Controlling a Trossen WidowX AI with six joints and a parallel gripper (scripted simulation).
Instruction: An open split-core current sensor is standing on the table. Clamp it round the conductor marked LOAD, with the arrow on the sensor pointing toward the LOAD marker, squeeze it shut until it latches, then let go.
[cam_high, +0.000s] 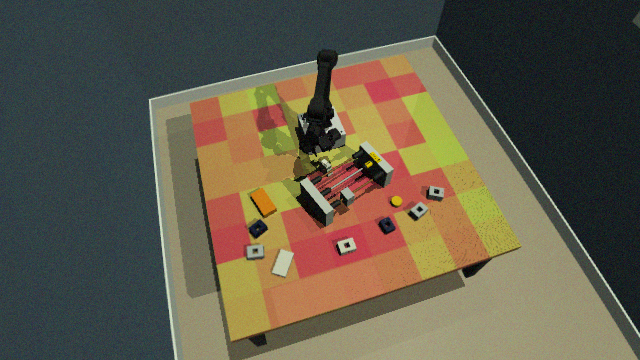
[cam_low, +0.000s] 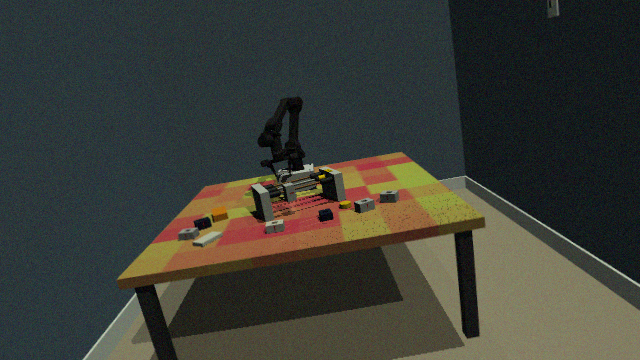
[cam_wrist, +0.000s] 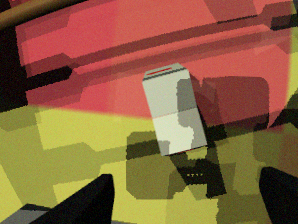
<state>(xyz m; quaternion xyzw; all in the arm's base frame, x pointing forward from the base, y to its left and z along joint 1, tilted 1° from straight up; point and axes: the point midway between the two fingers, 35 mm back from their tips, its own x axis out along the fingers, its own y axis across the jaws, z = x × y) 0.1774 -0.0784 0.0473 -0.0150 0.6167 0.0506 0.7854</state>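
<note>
The pale grey sensor (cam_wrist: 175, 110) (cam_high: 325, 165) is just ahead of the fingers in the wrist view, slightly tilted. Its halves look together there, with a thin red mark on its far end. No conductor shows passing through it; whether it rests on the table cannot be told. My gripper (cam_wrist: 188, 181) is open, with a fingertip on either side below the sensor and nothing between them. The rig has a left end panel (cam_high: 316, 202) (cam_low: 262, 202) and a right end panel (cam_high: 384, 170) (cam_low: 334, 185) with rods between them. Yellow labels (cam_high: 375, 157) sit at the right panel; their lettering is unreadable.
A grey block (cam_high: 347, 196) (cam_low: 289, 192) sits on the rig's front rod. A brown rod (cam_wrist: 30, 12) crosses the wrist view's upper left corner. An orange block (cam_high: 263, 202), a yellow disc (cam_high: 396, 201), a white slab (cam_high: 283, 263) and several small blocks with holes lie around the rig.
</note>
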